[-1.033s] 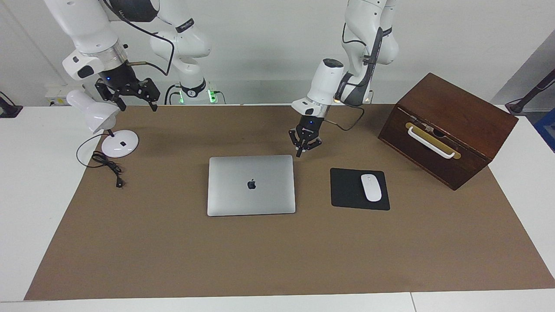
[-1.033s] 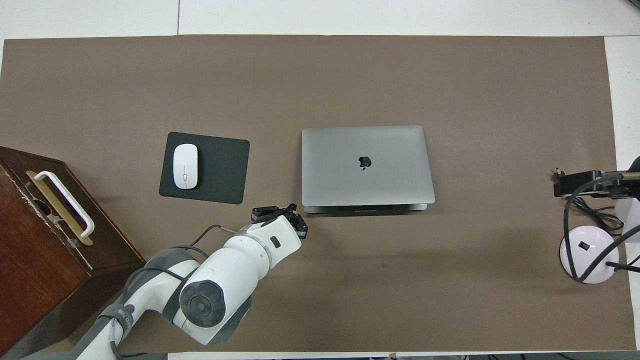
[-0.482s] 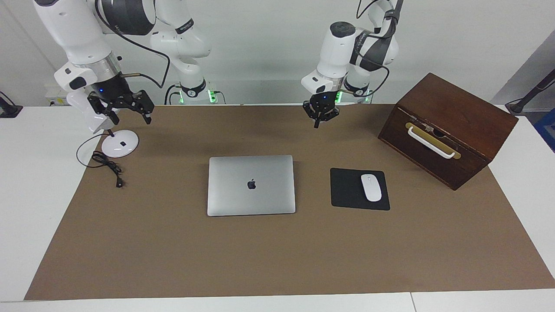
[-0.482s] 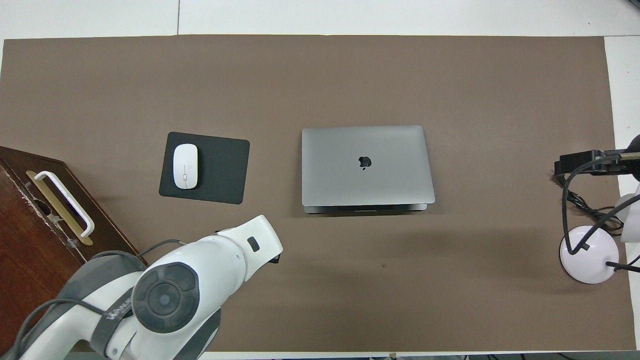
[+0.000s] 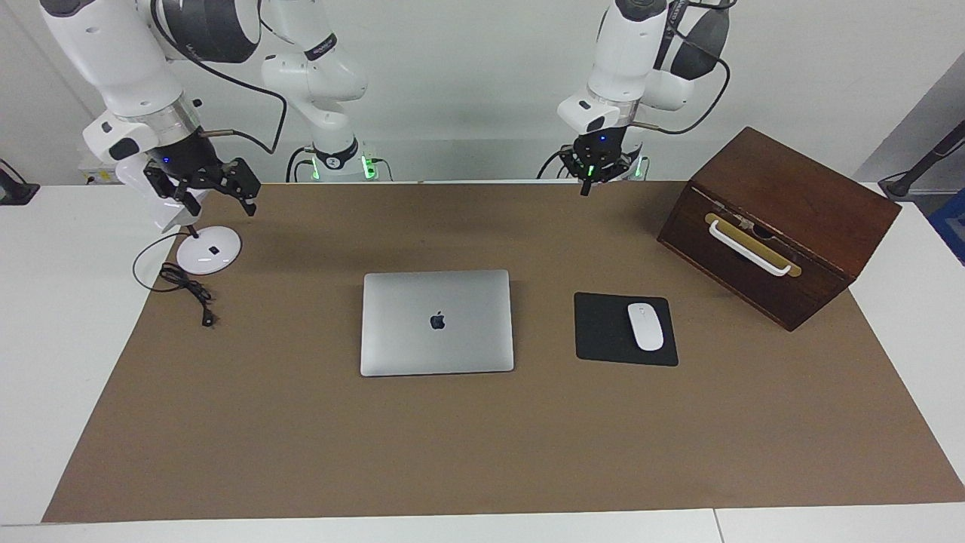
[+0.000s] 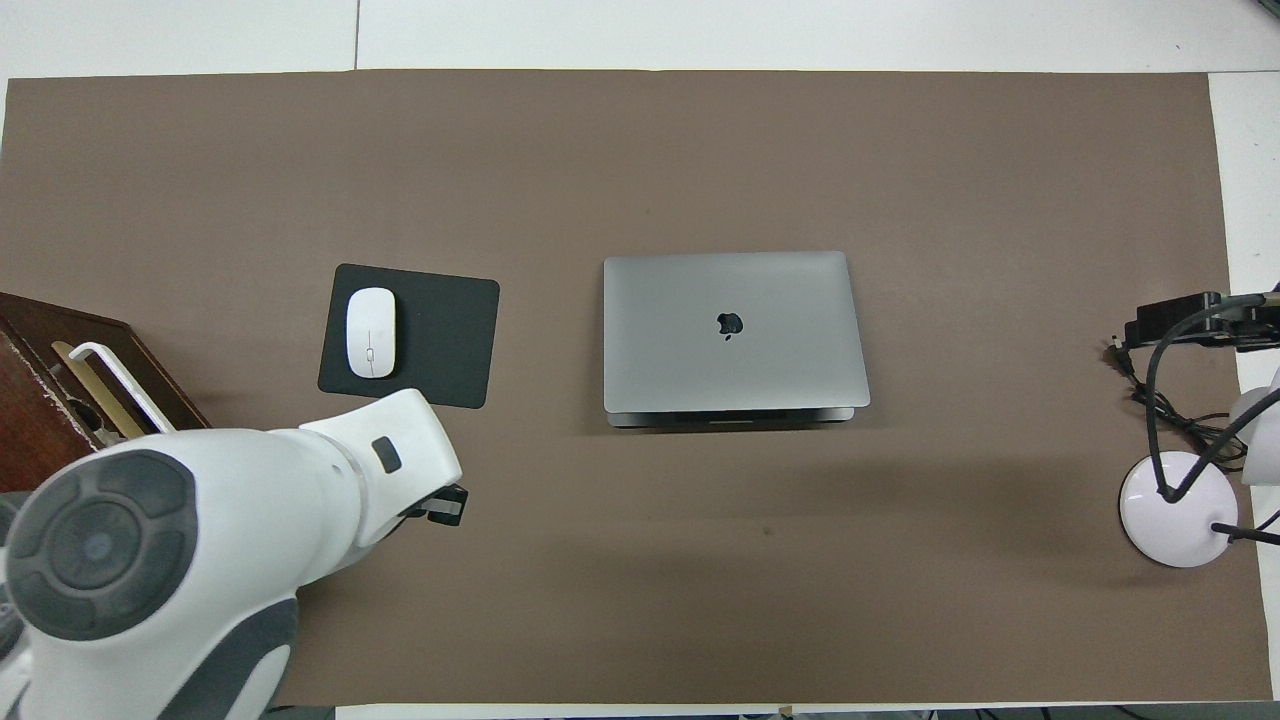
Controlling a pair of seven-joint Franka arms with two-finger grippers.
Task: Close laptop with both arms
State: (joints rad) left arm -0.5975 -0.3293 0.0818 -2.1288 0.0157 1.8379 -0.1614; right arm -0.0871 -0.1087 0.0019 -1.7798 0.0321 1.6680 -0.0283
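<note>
Both grippers hang empty above the mat, well apart from the closed laptop (image 5: 437,323). Left gripper (image 5: 586,181) is clenched; right gripper (image 5: 214,188) is spread over the lamp (image 5: 203,249).

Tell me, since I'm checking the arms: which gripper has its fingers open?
The right gripper, above the lamp base, fingers spread. The left gripper is pinched shut.

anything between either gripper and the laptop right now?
Nothing visible. The laptop lies shut and flat mid-mat, with only bare mat on the side nearer the robots. The left gripper hangs shut over the mat; the right gripper hangs open over the desk lamp. The mouse pad sits beside the laptop, off both paths.
</note>
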